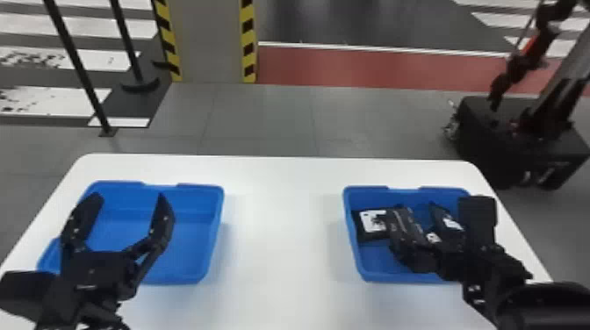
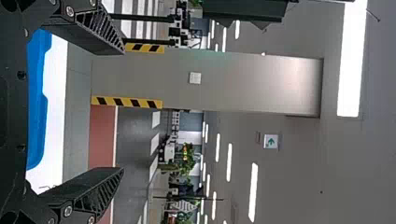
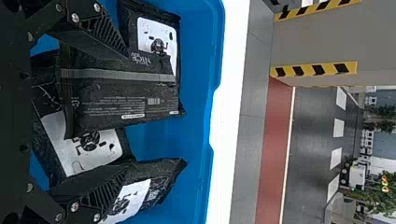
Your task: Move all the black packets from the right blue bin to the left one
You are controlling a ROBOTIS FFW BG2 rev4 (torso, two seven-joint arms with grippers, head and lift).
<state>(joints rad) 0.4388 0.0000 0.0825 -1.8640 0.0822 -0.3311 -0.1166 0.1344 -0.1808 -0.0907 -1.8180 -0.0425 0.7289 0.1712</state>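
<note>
In the head view my left gripper (image 1: 127,197) is open over the left blue bin (image 1: 184,276), whose visible floor is bare. The left wrist view has the same gripper (image 2: 123,111) with its fingers wide apart. Over the right blue bin (image 1: 366,277) is my open right gripper (image 1: 441,215), above several black packets, one with a white label (image 1: 373,220). In the right wrist view the right gripper (image 3: 126,112) has a grey-striped packet (image 3: 130,91) between and below its fingers, overlapping a labelled packet (image 3: 93,144). Another packet (image 3: 163,179) lies partly behind one finger.
Both bins stand on a white table (image 1: 281,228) with a wide gap between them. Beyond its far edge are a pillar with yellow-black stripes (image 1: 248,44), black posts (image 1: 79,66) at the left and a dark wheeled machine (image 1: 496,131) at the right.
</note>
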